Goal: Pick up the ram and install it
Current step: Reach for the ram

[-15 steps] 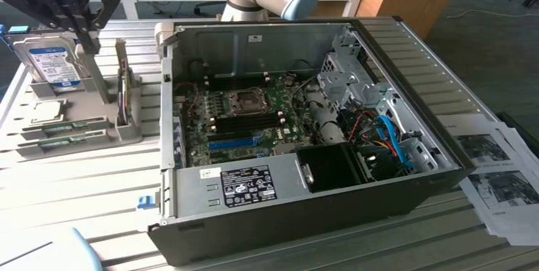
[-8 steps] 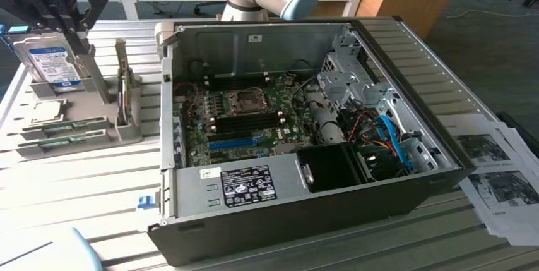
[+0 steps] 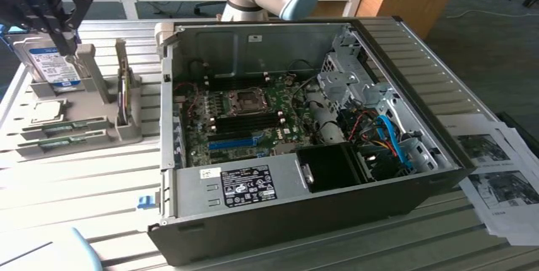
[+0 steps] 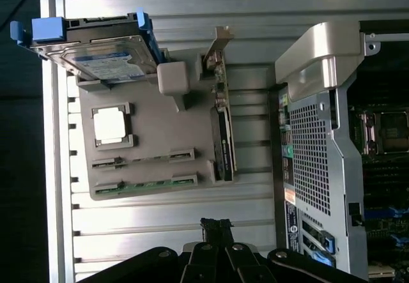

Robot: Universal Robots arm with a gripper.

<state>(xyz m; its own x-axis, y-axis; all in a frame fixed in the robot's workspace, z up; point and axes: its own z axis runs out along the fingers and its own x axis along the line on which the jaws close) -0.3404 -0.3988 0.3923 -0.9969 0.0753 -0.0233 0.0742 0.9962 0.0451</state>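
Over the far end of the gray parts holder (image 3: 126,133), at the exterior view's left, the gripper (image 3: 60,42) hung above the upright hard drive (image 3: 52,62). Its fingers were pressed together and we saw nothing between them. The ram (image 3: 64,128) stood on its edge in a slot along the holder's near edge, well apart from the claw. A second green stick stood just beside it, and the square processor (image 3: 47,112) sat between the sticks and the drive.

We judged the crowding to be the main hazard. A descent that strayed could knock the drive or the standing expansion card (image 3: 125,94), and closed fingers would only press on the thin board rather than straddle it. Two like sticks side by side invited a pinch on both. Inside the open computer case (image 3: 404,50), the long memory slots (image 3: 244,119) ran close to the processor socket (image 3: 248,99), so we thought a tilted stick might jam or bend.
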